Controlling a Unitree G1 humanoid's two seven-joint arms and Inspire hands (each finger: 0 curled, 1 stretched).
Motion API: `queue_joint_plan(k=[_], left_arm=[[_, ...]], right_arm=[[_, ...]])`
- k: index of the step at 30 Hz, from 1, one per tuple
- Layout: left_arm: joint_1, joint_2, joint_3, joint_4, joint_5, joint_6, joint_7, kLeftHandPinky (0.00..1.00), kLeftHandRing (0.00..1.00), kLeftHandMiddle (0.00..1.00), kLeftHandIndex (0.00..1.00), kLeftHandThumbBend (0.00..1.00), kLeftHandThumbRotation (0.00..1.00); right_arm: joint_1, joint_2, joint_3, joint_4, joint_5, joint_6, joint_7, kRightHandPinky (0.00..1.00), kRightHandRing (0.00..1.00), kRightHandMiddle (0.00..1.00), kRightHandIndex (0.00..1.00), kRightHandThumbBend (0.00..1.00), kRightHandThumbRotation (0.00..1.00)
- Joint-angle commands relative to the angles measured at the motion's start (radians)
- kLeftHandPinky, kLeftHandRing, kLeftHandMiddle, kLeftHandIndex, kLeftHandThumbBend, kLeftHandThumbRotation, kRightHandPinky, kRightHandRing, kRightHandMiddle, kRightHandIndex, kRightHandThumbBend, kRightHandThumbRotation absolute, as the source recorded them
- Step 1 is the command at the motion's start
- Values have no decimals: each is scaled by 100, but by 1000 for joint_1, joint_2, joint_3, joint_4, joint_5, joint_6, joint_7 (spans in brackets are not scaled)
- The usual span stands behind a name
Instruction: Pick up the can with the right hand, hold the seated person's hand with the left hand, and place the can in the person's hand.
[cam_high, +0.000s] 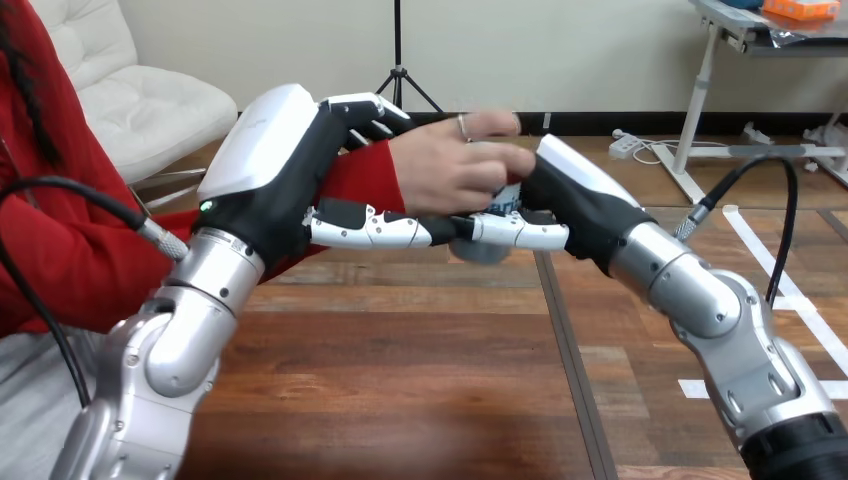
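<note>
While everything meets above the table (400, 340), can (503, 203): mostly hidden, gripped by right hand (578, 195).
Person's hand (450, 165): draped over can.
Left hand (270, 160): partly open beside person's wrist (362, 178).

Bright, even indoor light, soft sheen on the table (420, 340), gloss on the left hand (262, 160)

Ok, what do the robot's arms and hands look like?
Silver rounded forearms, a black cable running to each. Left hand: black, white back shell, green light at the wrist, black-and-white jointed fingers. Right hand: same black body and white shell.
</note>
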Motion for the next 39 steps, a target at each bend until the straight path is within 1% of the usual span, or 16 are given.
queue_joint_plan(k=[1,8,12,17,21,24,25,32,33,35,39], left_arm=[[-5,13,2,-69,-40,8,-50,49,62,67,67,100,49],[15,18,10,-84,-58,7,-81,52,68,72,70,100,51],[26,23,12,-98,-60,25,-111,54,70,74,72,100,52],[35,27,15,-104,-64,25,-132,56,74,78,74,100,52],[42,33,16,-114,-69,37,-159,58,76,80,76,100,51],[44,40,17,-123,-72,49,-181,63,79,82,78,100,51],[45,42,17,-124,-72,52,-187,66,81,83,80,100,52],[44,60,15,-135,-68,67,-228,76,85,87,85,100,54],[43,65,14,-137,-70,72,-240,77,85,87,86,100,54],[42,69,14,-141,-73,79,-256,81,88,89,89,100,55],[40,79,14,-145,-78,80,-286,85,91,91,93,100,57]], right_arm=[[-12,-12,-23,-28,28,-36,-8,53,59,62,64,100,98],[-7,-17,-29,-19,32,-65,-11,54,59,62,64,100,100],[-4,-20,-33,-11,38,-79,-10,55,59,61,64,100,100],[-1,-25,-35,-8,49,-81,-8,55,59,62,64,100,100],[1,-30,-35,-11,58,-77,-2,55,59,62,65,100,100],[2,-35,-34,-14,61,-74,0,55,59,62,65,100,100],[1,-36,-33,-14,63,-74,0,55,59,62,66,100,100],[3,-41,-35,-16,70,-72,1,55,60,62,66,100,100],[4,-42,-35,-18,71,-72,1,55,60,63,66,100,100],[4,-43,-36,-19,72,-71,1,55,60,63,66,100,100],[6,-45,-37,-17,76,-77,0,55,60,62,66,100,100]])
